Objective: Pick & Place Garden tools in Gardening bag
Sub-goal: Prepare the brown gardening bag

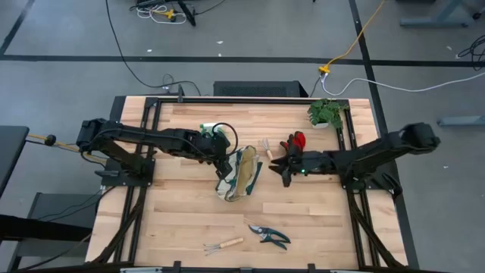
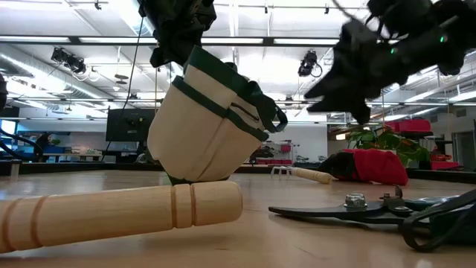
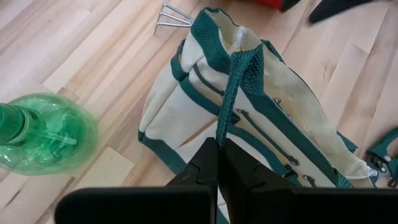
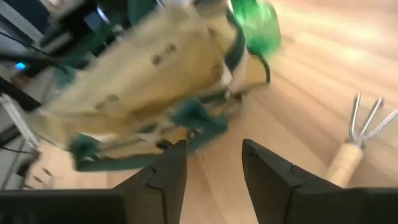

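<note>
The beige gardening bag [image 1: 239,174] with green trim stands tilted at the table's middle, its bottom [image 2: 190,177] on the wood. My left gripper [image 1: 224,161] is above its left side, shut on a green strap. My right gripper [image 1: 283,170] hovers open and empty just right of the bag, fingers toward it [image 4: 214,167]. The green spray bottle [image 1: 214,130] stands behind the left gripper. One rake [image 1: 267,146] and the red-and-black gloves [image 1: 295,142] lie behind the right gripper. The pruning shears [image 1: 270,236] and the other rake [image 1: 224,244] lie near the front edge. My left gripper pinches the bag's green woven handle strap [image 3: 226,127] between its two fingers, coming from above and pointing down. The strap runs taut from the fingers to the bag's rim [image 3: 239,59]. The bag [image 2: 208,119] hangs tilted under the gripper, its lower edge on the table.
A small leafy potted plant [image 1: 326,112] stands at the far right corner. Dark frame rails [image 1: 151,121] run along the table's left and right sides. Bare wood lies between the bag and the tools at the front edge.
</note>
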Tool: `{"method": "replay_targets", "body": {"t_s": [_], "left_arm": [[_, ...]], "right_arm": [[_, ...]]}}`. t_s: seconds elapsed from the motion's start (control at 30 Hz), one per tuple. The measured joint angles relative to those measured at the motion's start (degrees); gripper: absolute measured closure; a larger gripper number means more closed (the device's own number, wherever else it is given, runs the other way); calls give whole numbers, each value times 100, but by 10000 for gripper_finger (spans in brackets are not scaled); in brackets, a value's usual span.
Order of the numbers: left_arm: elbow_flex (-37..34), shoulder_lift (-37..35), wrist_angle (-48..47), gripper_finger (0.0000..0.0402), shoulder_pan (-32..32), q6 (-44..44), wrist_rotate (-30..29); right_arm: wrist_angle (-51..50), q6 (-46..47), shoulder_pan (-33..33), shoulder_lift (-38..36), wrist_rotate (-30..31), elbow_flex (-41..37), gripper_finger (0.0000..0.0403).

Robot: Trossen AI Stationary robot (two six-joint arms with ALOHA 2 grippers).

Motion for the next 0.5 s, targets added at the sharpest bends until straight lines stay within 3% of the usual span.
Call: {"method": "replay_targets", "body": {"t_s": [0.17, 0.5], "left_arm": [[0, 0, 4, 394, 0, 32, -4], [0, 0, 3, 394, 0, 58, -4]], "right_arm": [[891, 135, -81, 516, -102, 4, 248], [1350, 717, 60, 1338, -236, 4, 248]]}}
